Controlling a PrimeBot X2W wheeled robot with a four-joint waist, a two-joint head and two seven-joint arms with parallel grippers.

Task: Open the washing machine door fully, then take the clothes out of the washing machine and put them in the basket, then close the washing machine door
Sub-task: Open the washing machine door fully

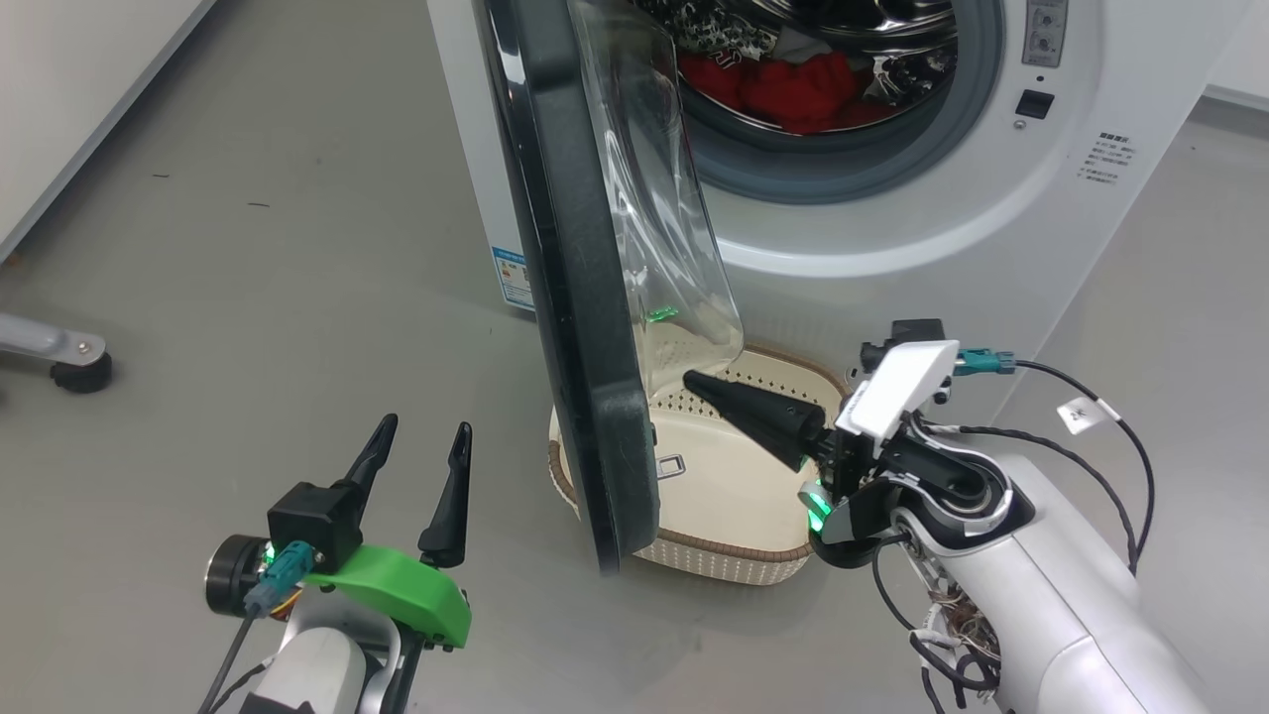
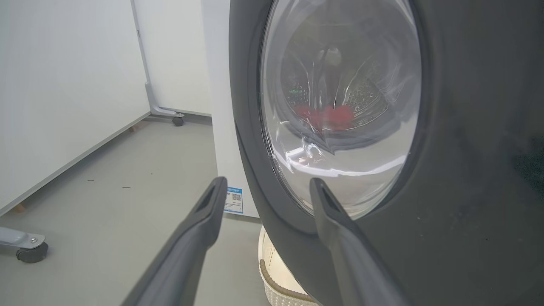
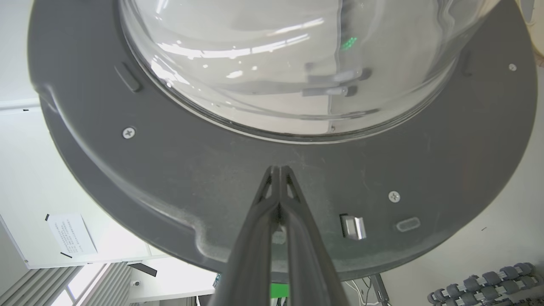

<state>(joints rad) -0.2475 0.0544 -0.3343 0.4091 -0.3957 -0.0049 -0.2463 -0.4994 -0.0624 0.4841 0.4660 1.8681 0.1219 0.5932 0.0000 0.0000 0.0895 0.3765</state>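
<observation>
Left gripper [image 1: 426, 426]: the fingers are spread wide and nothing is held. It is positioned over the grey floor [image 1: 248, 297], on the outer side of the door and apart from it.
Right gripper [image 1: 691, 378]: the fingers are pressed together with nothing between them. The tip is directed at the door's inner ring, just below the glass bowl [image 3: 289, 63]; contact cannot be confirmed.
Washing machine door [image 1: 570, 297]: it is swung partly open and is seen nearly edge-on in the head view. A metal latch plate [image 3: 352, 226] is fitted on the inner ring.
Basket [image 1: 694, 563]: it is set on the floor directly before the machine, partly beneath the open door.
Washing machine [image 1: 942, 228]: the drum opening is exposed.
Clothes [image 1: 793, 89]: the red garment is located inside the drum, beside its shiny perforated metal wall.
Blue label [image 1: 513, 278]: it is fixed at the lower front corner; its text cannot be read.
Printed panel [image 1: 1108, 159]: small dark lines of text are printed on the front, too small to be read.
</observation>
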